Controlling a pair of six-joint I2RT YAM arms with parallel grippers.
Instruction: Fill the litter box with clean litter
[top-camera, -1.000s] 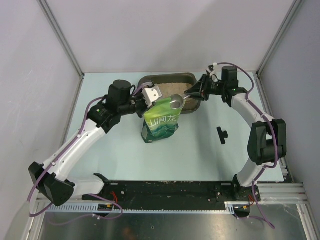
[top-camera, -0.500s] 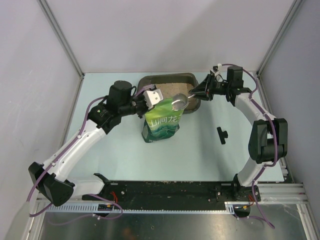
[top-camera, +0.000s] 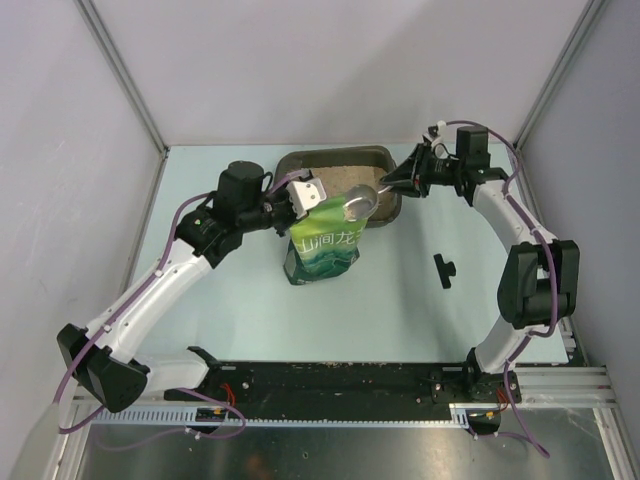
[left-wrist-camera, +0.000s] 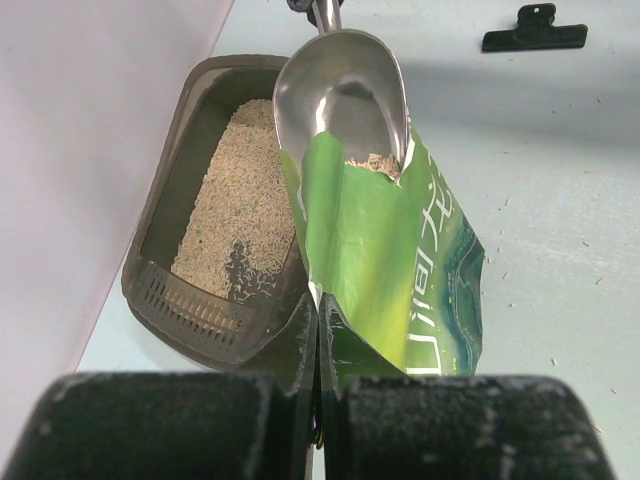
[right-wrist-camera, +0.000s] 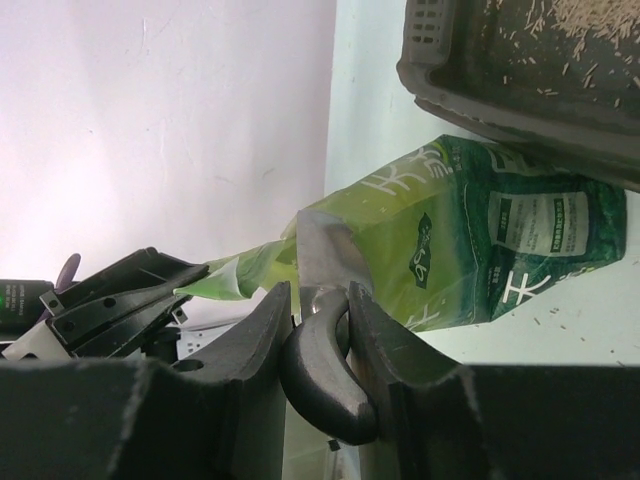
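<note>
The litter box (top-camera: 340, 150) lies at the back middle of the table, part-filled with beige clean litter (top-camera: 345, 176). In the left wrist view the litter (left-wrist-camera: 240, 200) covers most of the box floor (left-wrist-camera: 190, 310). A green bag (top-camera: 322, 245) stands upright in front of the box. My left gripper (top-camera: 305, 195) is shut on the bag's top edge (left-wrist-camera: 400, 260). My right gripper (top-camera: 397, 182) is shut on the handle of a silver scoop (top-camera: 359, 204). The scoop bowl (left-wrist-camera: 340, 90) sits at the bag's open mouth, nearly empty. The right wrist view shows the gripper (right-wrist-camera: 318, 300), the scoop (right-wrist-camera: 325, 250), the bag (right-wrist-camera: 480, 240) and the box (right-wrist-camera: 500, 95).
A black clip (top-camera: 443, 268) lies on the table right of the bag and shows in the left wrist view (left-wrist-camera: 533, 28). Loose granules are scattered on the pale table around the bag. Grey walls and frame posts close in the back and sides.
My right wrist has drawn back to the right and up a little, and the scoop bowl has shifted slightly right at the bag's mouth. The left arm and bag have stayed put.
</note>
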